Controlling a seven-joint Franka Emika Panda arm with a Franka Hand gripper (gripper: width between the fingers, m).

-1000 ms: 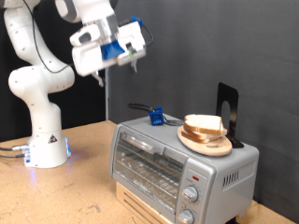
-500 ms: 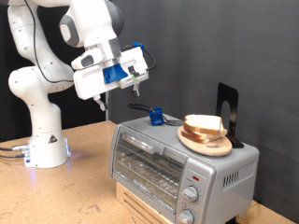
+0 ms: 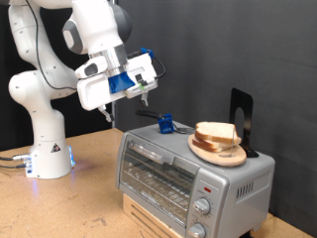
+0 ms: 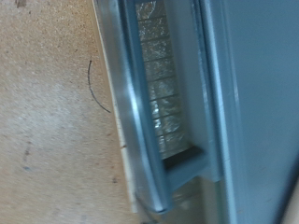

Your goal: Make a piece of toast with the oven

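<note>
The silver toaster oven (image 3: 188,174) stands on the wooden table with its glass door shut. Slices of bread (image 3: 216,132) are stacked on a round wooden plate (image 3: 224,153) on the oven's top; I cannot tell one slice from the others. My gripper (image 3: 144,92) hangs in the air above the oven's left end, apart from it, its fingers fully apart with nothing between them. The wrist view shows the oven's door (image 4: 163,93) with its handle bar and the wire rack behind the glass; my fingers do not show there.
A small blue object (image 3: 166,124) with a black cable sits on the oven's top at the back. A black stand (image 3: 241,112) rises behind the plate. The robot's base (image 3: 45,149) stands on the table (image 4: 47,121) at the exterior view's left.
My gripper has come down, closer to the oven's top. The oven, plate and bread have not moved.
</note>
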